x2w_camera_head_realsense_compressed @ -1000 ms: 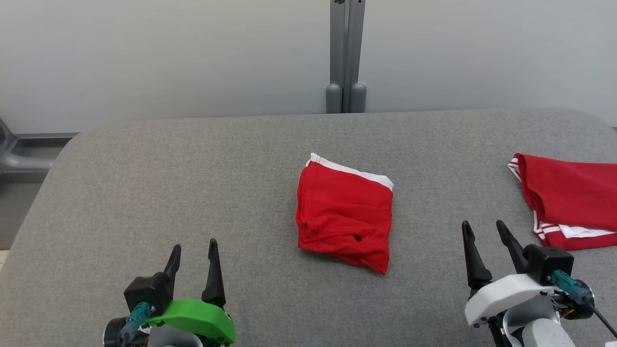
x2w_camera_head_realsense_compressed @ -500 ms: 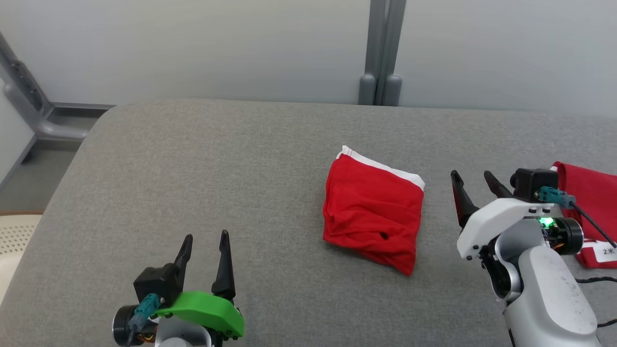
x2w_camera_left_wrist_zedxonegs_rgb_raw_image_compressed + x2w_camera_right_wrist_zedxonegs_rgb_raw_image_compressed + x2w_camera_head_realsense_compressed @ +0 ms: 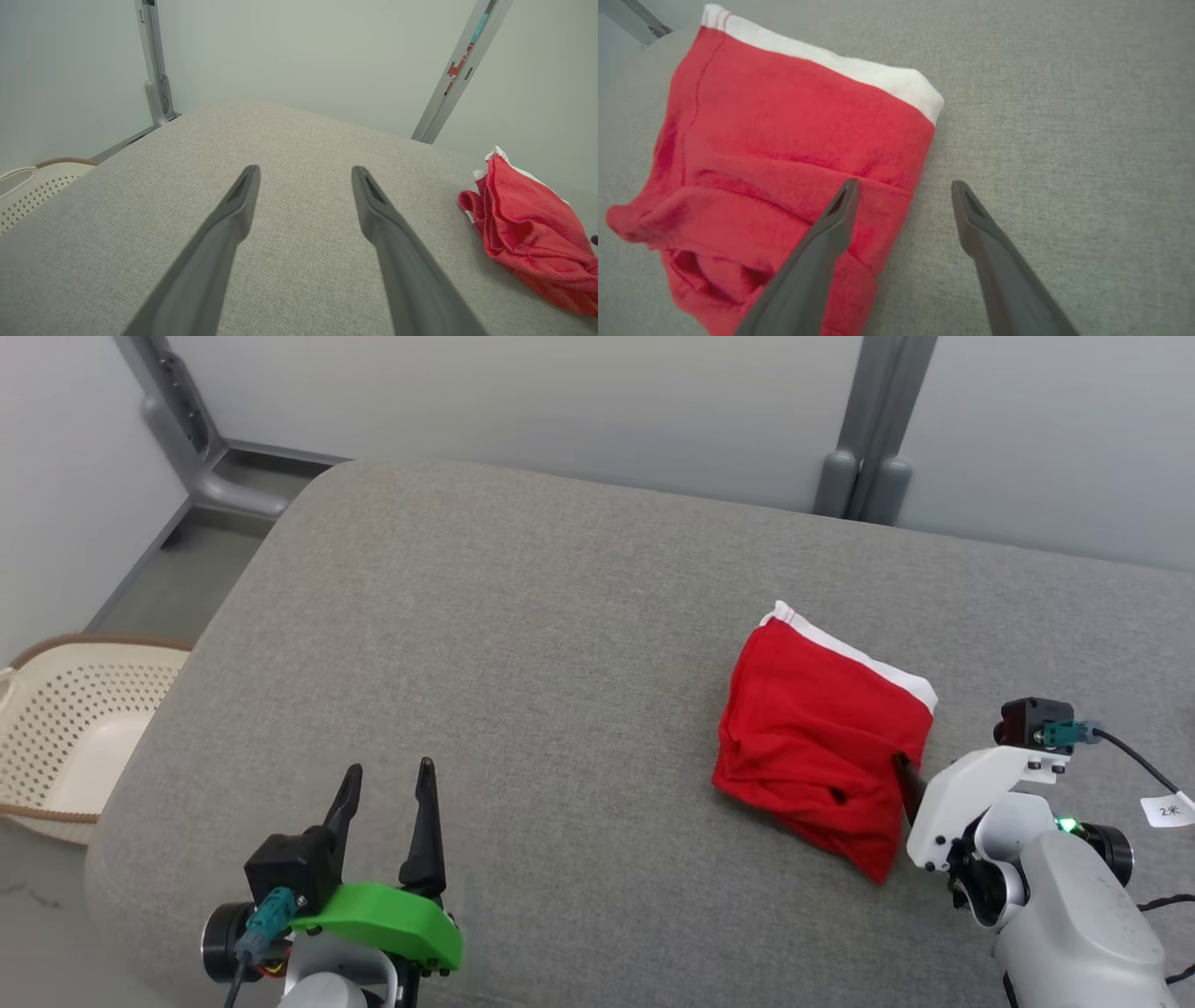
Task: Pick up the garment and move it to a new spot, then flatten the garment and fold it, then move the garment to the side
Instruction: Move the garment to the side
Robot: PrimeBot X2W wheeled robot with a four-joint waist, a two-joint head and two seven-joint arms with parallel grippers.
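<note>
One folded red garment [image 3: 822, 728] lies right of centre on the grey counter [image 3: 467, 616]. The right end effector [image 3: 903, 191], spread and empty, straddles its right-hand edge; the left end effector [image 3: 387, 782] is likewise released. Probably light, limp cloth: pinch all layers at that edge.

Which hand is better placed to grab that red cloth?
Right hand: open, one finger over the folded red white-banded garment, the other beside its edge. Left hand is open over grey upholstery, farther off.

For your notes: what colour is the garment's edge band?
The band is white; clearest in right wrist view.
</note>
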